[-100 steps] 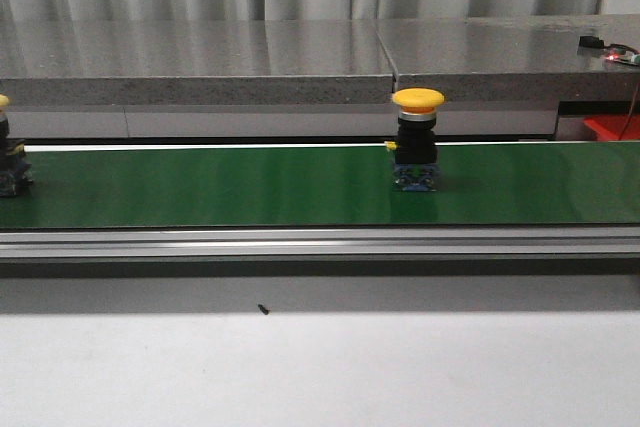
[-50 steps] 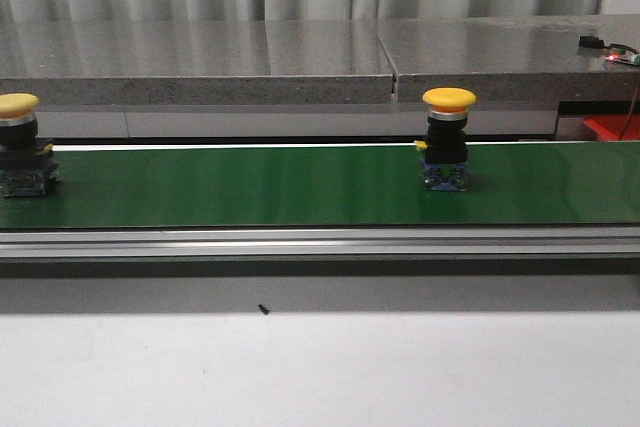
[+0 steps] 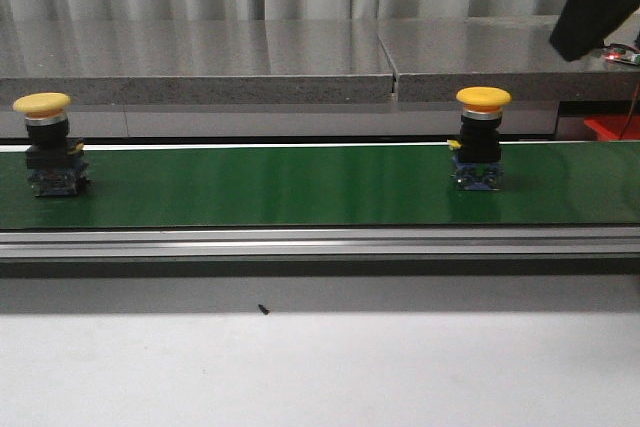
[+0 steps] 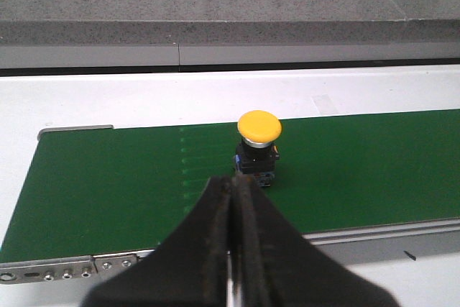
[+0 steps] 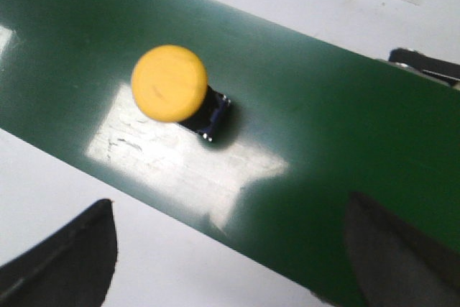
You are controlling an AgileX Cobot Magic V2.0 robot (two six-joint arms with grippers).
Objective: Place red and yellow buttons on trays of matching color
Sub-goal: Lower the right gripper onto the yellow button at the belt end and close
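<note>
Front view shows two yellow buttons on the green belt (image 3: 300, 187), the left button (image 3: 45, 142) and the right button (image 3: 480, 137), well apart. The wrist views show both grippers: the left gripper (image 4: 233, 249) is closed and empty, the right gripper (image 5: 230, 249) wide open above its button. A late grab could knock the button over. No trays show.

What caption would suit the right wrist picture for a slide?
Looking down between open black gripper fingers at a yellow mushroom-cap push button standing on the green conveyor belt.
</note>
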